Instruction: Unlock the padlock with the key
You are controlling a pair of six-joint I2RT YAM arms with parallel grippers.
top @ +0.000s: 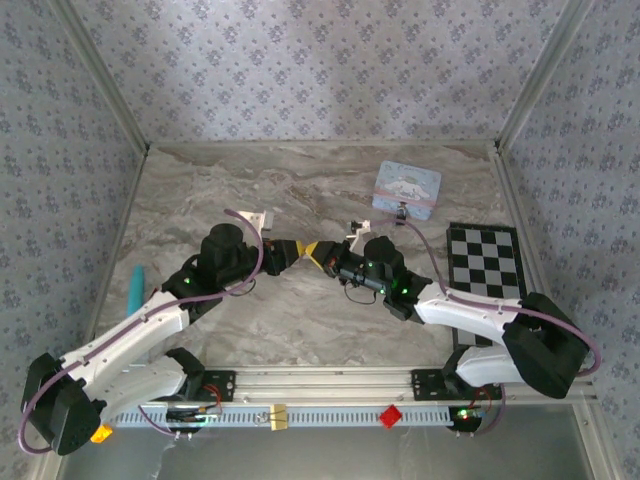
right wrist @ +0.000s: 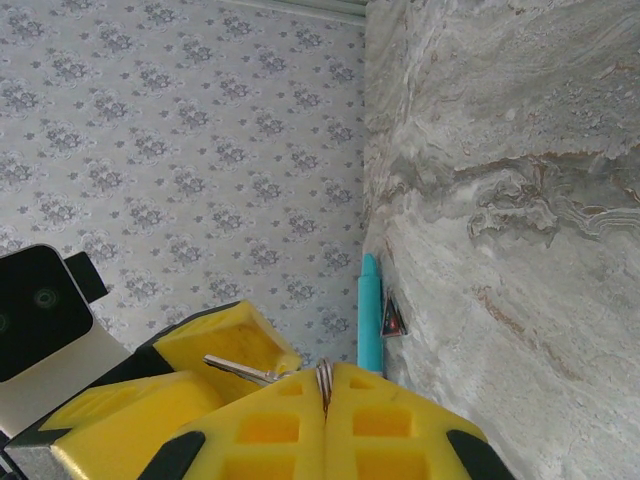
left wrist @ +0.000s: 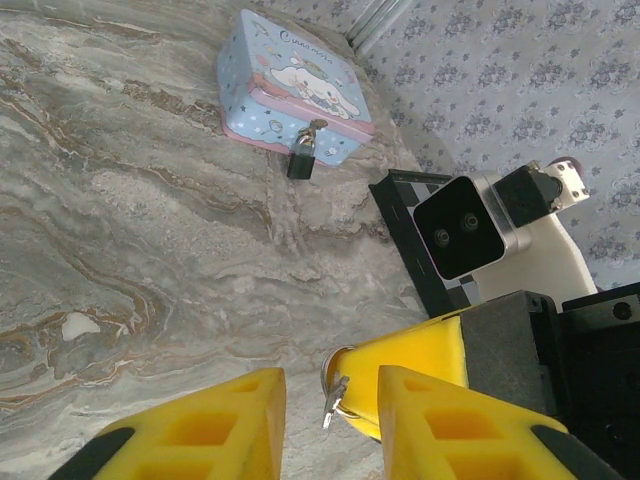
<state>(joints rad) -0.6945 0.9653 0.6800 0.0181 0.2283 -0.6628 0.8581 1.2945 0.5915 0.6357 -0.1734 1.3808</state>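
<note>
Key (right wrist: 238,369) is too small to see in the top view; its ring is half buried between the pads. Padlock (left wrist: 302,160) keyhole is not readable. Counts: one padlock, one key, one blue tin (left wrist: 300,80), two grippers.

Padlock hangs at the tin's front clasp, upper middle of the left wrist view. Its long axis is near upright in frame, shackle on top, body on the worktop (left wrist: 150,250).

Key blade lies near horizontal, pointing frame-left in the right wrist view. Right gripper (right wrist: 325,400) is clenched on the key's ring. Left gripper (left wrist: 330,425) is released, with one finger either side of the key.
</note>
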